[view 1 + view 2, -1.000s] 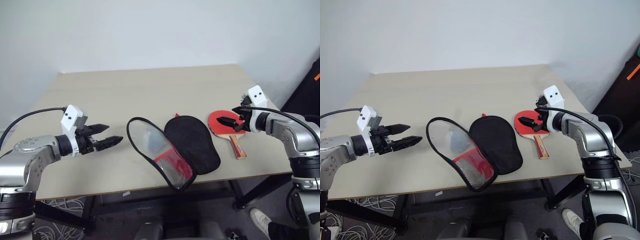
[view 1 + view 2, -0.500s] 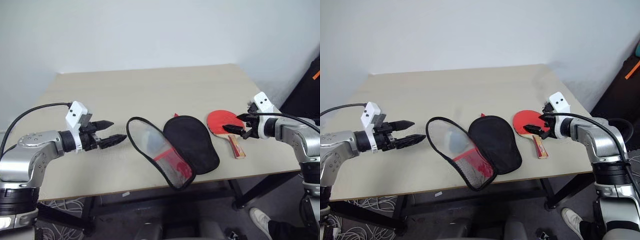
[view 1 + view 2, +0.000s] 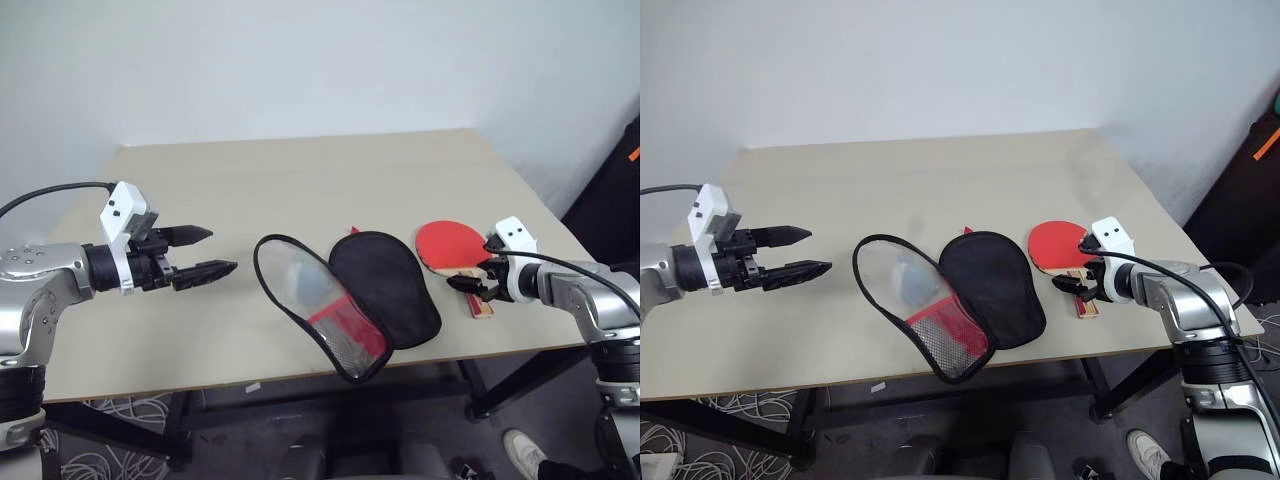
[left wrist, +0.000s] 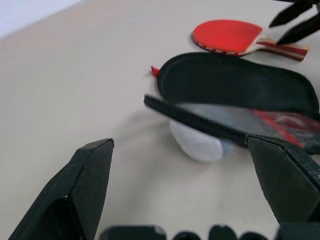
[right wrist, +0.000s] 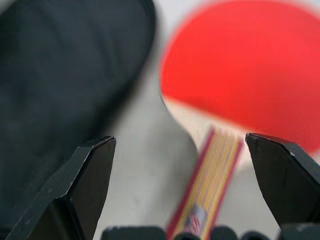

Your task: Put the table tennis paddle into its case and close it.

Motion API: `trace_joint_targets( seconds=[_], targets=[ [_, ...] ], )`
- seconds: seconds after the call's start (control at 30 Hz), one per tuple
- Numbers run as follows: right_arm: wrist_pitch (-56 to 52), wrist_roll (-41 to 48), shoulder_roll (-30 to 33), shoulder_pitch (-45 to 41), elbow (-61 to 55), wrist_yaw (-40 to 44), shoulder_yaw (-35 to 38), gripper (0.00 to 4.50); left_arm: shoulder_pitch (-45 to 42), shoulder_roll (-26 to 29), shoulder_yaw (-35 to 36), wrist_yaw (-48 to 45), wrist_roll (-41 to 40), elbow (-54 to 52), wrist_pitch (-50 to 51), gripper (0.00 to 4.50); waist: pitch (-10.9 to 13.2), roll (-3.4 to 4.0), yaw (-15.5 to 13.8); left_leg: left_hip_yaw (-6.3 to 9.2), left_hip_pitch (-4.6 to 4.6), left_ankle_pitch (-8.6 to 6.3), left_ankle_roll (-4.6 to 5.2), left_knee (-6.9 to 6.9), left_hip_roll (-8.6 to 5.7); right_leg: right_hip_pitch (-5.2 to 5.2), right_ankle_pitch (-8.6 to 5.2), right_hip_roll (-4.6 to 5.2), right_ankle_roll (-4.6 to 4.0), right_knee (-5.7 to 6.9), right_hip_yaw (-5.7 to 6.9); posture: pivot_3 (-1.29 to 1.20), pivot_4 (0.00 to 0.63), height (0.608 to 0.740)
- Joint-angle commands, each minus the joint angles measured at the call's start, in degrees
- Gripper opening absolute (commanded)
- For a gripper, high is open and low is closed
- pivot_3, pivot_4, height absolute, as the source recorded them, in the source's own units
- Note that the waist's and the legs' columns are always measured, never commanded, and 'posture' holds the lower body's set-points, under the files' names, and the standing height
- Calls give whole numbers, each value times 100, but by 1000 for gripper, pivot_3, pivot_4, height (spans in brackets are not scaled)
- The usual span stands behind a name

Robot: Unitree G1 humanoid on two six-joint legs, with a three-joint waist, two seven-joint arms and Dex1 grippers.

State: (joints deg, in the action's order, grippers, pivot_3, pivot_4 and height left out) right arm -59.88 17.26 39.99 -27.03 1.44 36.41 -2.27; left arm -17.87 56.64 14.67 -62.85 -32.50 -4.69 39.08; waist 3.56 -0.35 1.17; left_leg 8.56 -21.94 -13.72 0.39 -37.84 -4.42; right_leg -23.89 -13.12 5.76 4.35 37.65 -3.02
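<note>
Right pincer [image 3: 472,283] gapes wide, empty, over the red-faced paddle's striped wooden handle [image 3: 478,302].
Left pincer [image 3: 205,253] spread wide, empty, above the beige counter [image 3: 300,185], beside the unzipped red-and-black fabric case [image 3: 350,300].

Beige table [image 3: 300,170] against white wall [image 3: 300,60]. Cables [image 3: 110,420] on floor below table's left edge.

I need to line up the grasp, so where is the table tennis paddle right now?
In the head views the table tennis paddle lies flat on the table's right side, just right of the open case, with the open right gripper at its handle.
</note>
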Motion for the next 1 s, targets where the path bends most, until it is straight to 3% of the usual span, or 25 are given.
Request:
trace_joint_targets(
  seconds=[0.03, 0.3, 0.4, 0.6, 0.7, 1.0],
  targets=[
    [-169, -198, -103, 62, -125, -484, 195, 4500, -179, 19, -3, -81, -11, 56, -129, 4474, 0, 0, 0, 0, 0, 0, 0, 0, -1, -1, 0, -2, 0, 0, 0, 0, 0, 698],
    [-272, -364, -666, 265, 15, -1263, 387, 4500, -348, -67, -192, -103, 48, 187, -190, 4474, 0, -1, 3, 0, 3, 0, 0, 0, -2, 2, 0, -6, 0, 1, 0, 0, 0, 698],
    [-308, -350, -832, 264, 53, -1390, 472, 3936, -393, -80, -235, -103, 55, 213, -201, 4500, -1, -4, 4, 1, 15, 0, 0, 0, -2, 13, 0, -7, 0, 0, 1, 0, 0, 698],
    [-349, -367, -1013, 180, 168, -1579, 615, 1862, -376, -76, -250, -119, 70, 238, -223, 4500, -1, -5, 4, 3, 33, -1, 2, 1, -2, 35, -1, -7, 1, -4, 3, 0, 0, 698],
    [-321, -393, -1086, 88, 275, -1705, 706, 1121, -344, -92, -249, -96, 65, 209, -215, 4500, -3, -8, 3, 3, 36, -1, 2, -1, -2, 39, -1, -6, 1, -4, 4, 0, 0, 698],
    [29, -200, -1707, -394, -20, -2150, 1247, 1124, -294, -157, -249, -58, 77, 184, -195, 4500, 0, -3, 16, 2, 35, -2, 0, 2, -1, 29, 1, -28, -1, -2, -2, 0, 0, 698]
  ],
)
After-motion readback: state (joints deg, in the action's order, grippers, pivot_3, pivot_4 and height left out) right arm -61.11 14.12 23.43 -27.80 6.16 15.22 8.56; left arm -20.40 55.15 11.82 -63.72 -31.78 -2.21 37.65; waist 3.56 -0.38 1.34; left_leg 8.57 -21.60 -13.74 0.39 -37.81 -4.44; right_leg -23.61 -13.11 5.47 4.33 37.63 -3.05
